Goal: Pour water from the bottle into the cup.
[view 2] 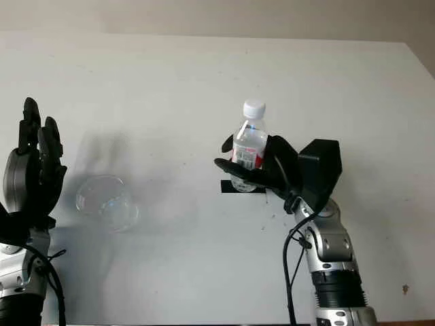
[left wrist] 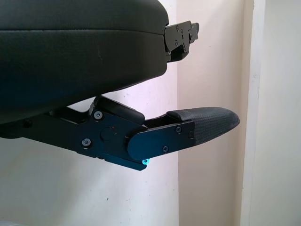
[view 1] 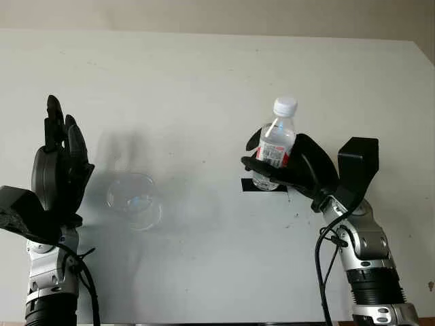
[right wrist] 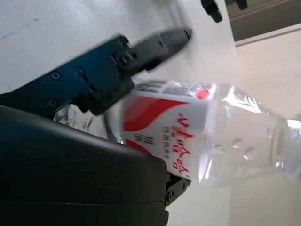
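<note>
Fingers (view 1: pixel 262 165) of the right hand (view 1: pixel 292 170) are clamped around the labelled middle of the bottle (view 1: pixel 275 142), held upright over a black mark (view 1: pixel 246 185) on the table (view 1: pixel 217 68), cap (view 1: pixel 285 105) seemingly on. The cup (view 1: pixel 132 199) stands well left, beside the open, raised left hand (view 1: pixel 58 163). Step judged: bottle grasped; next, open the right hand and let go of it.

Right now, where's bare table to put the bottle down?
Bare table lies between the cup and the bottle in the right hand, and behind both. Crowded: the cup beside the open left hand, and black tape under the bottle.
</note>
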`<state>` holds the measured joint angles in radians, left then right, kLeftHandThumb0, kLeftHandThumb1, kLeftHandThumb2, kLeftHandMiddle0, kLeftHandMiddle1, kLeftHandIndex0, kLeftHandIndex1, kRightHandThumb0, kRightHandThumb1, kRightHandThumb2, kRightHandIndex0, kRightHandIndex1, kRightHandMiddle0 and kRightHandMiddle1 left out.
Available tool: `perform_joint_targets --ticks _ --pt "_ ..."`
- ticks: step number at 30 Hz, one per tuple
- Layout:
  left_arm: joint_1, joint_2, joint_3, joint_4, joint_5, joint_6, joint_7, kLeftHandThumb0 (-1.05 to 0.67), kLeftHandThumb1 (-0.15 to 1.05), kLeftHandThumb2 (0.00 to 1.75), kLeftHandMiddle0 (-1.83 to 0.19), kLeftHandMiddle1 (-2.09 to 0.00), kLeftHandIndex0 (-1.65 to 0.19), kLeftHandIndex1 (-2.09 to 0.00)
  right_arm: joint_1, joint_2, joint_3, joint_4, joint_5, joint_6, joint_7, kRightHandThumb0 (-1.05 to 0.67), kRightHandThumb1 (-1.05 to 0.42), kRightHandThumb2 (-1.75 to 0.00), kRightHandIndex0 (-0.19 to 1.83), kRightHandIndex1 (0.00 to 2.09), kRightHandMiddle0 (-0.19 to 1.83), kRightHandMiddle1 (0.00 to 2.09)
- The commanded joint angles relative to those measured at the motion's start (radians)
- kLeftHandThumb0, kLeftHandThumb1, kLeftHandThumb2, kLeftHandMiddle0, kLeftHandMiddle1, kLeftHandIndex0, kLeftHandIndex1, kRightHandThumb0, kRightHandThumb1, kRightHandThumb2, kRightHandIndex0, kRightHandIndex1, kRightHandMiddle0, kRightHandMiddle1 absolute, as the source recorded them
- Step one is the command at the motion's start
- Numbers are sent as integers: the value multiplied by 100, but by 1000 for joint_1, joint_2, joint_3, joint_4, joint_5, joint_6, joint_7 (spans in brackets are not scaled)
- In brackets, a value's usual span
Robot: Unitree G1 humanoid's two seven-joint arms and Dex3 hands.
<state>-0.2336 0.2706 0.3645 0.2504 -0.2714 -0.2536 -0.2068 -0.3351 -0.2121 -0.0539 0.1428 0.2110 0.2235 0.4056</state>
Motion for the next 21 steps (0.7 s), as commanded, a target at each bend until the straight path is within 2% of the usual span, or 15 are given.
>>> perform_joint_targets --ticks 1,2,3,4,6,9,14,21 --pt "-2 10 3 2 -3 -9 -3 -78 105 62 19 0 19 0 45 3 -5 31 4 -30 11 -58 -101 -6 -2 176 -8 172" --pt "-2 10 4 1 -5 -8 -5 -78 105 62 19 0 19 0 51 -1 -6 34 6 -41 20 -59 -100 -6 -7 155 -10 158" --pt "-1 10 4 -1 -5 -7 -5 -78 105 62 19 0 19 0 56 -5 -5 38 2 -55 26 -64 -98 -5 -9 103 -12 118" --pt "-1 10 4 -1 -5 -6 -5 -78 105 62 19 0 19 0 59 -8 -4 41 -1 -66 31 -66 -97 -5 -4 69 -9 88" --pt "1 10 6 0 -6 -8 -5 -77 105 62 19 0 19 0 66 -15 -1 47 -11 -92 40 -69 -95 -5 0 23 -3 43" --pt "3 11 6 -1 -3 -7 -4 -77 105 62 19 0 19 0 75 -26 3 53 -23 -118 55 -71 -93 -5 -9 5 -9 19" --pt "4 11 5 -4 1 -6 -1 -77 105 62 19 0 19 0 85 -35 2 91 -42 -223 81 -78 -92 -5 -19 0 -19 4" --pt "0 12 5 0 -1 -9 -7 -78 105 62 19 0 19 0 87 -43 -5 140 -87 -407 65 -89 -93 -6 -19 0 -19 0"
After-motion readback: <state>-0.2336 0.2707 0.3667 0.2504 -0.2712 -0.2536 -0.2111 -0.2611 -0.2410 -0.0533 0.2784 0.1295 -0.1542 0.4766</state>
